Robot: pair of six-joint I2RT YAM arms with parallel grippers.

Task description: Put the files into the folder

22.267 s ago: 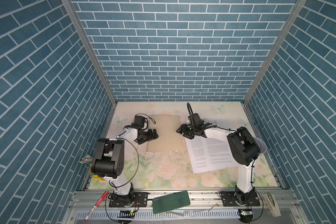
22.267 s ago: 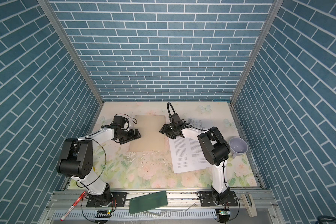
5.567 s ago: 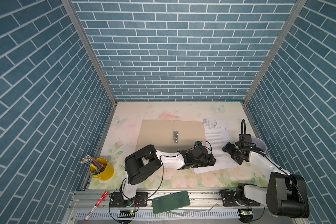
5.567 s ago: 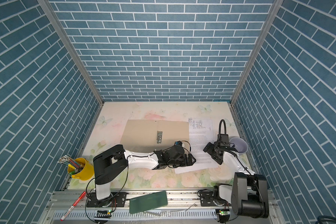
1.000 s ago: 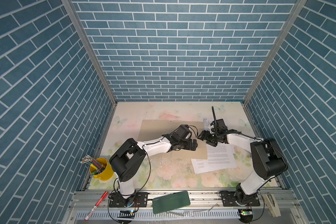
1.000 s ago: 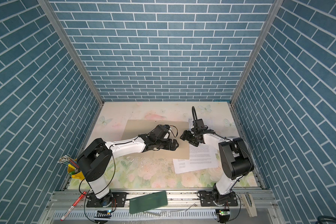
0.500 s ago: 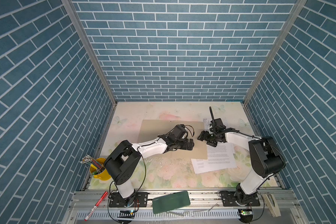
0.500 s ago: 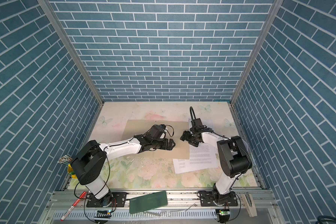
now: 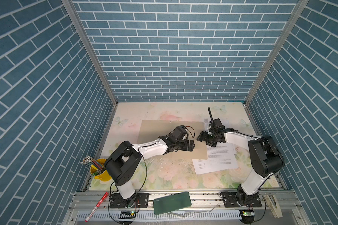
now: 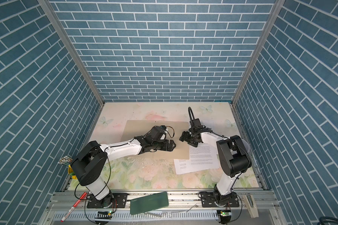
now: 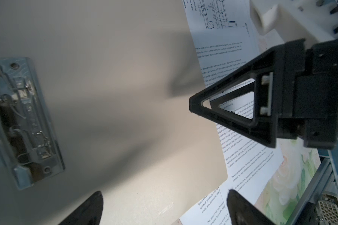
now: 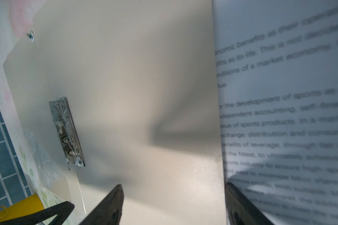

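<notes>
Under the left gripper [image 9: 192,145], jaws apart, lies one open folder [image 9: 156,132]; beside the right gripper [image 9: 200,136], jaws also apart, three files [image 9: 220,155] lie partly beneath the folder's edge.

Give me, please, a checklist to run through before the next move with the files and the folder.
1. The folder open and flat, its clip exposed: ok.
2. The files inside it: not ok; they lie outside, along its right edge.
3. All three files in sight: ok.
4. The left hand open, empty: ok.
5. The right hand open above where folder and files meet: ok.
6. Both hands apart: ok.
</notes>
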